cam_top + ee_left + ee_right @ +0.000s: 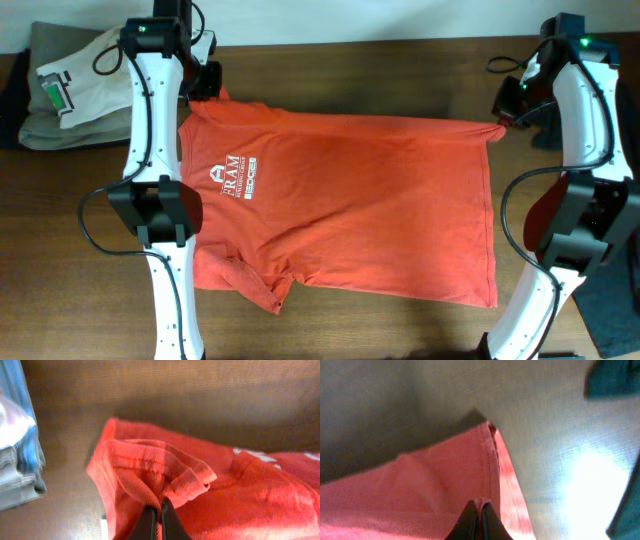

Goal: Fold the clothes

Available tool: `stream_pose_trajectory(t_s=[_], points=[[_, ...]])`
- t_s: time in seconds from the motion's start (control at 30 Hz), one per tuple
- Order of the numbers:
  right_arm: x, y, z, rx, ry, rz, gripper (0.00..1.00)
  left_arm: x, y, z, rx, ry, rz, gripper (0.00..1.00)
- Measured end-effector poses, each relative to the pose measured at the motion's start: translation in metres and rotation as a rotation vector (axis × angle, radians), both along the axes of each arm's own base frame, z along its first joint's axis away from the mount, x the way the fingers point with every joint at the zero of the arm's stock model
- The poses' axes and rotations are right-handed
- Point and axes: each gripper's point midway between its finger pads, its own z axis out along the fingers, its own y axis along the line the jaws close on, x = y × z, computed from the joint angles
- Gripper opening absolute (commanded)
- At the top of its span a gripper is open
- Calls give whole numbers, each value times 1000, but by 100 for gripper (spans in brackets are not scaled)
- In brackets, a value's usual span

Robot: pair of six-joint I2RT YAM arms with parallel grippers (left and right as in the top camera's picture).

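We see the T-shirt over the table, its far edge lifted. L gripper clamped on its far-left hem, R gripper clamped on far-right corner.

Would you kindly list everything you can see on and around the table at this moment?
T-shirt: one, red-orange with white lettering, mid-table, its far edge lifted.
Folded clothes pile: one, a white tee with a green-and-black mark on olive pieces, far left corner.
Dark garment: one, navy-black, left edge beside the pile.
Dark blue cloth: one, lower right edge of the overhead view.
Table: one, brown wood, under it all.
Left arm: one, white with black joints, left of the shirt.
Right arm: one, white with black joints, right of the shirt.
Left gripper: one, black, shut on the shirt's far left corner.
Right gripper: one, black, shut on the shirt's far right corner.
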Motion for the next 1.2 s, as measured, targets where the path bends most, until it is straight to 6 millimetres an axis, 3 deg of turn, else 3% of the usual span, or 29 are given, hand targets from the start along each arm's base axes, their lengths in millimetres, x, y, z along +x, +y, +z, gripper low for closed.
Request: stream_pose_trajectory(t_s=[0.17,0.27,0.47,0.6,0.8,0.93,1.07,1.1,1.17,1.2], points=[[-34,8,12,27,102,4,4,-35,8,-7,40,147,20,1],[-48,11,13,34,154,12,4,-36,15,-8,59,152,35,1],[-53,6,10,5,176,12,4,-57,23,-40,63,290,51,1],[-51,5,-6,2,181,12,4,-81,26,-70,71,423,50,1],[-62,8,-38,16,230,13,4,-89,43,-78,87,464,80,1],[-67,9,-47,22,251,13,4,-94,55,-82,77,483,107,1],[-70,10,-51,24,263,10,10,-111,55,-97,76,564,105,1],[-70,10,-51,23,264,10,29,-116,55,-101,76,587,104,10],[-70,9,-52,22,263,9,54,-122,55,-106,77,616,106,48],[-70,9,-52,19,263,9,60,-124,55,-107,79,621,106,50]])
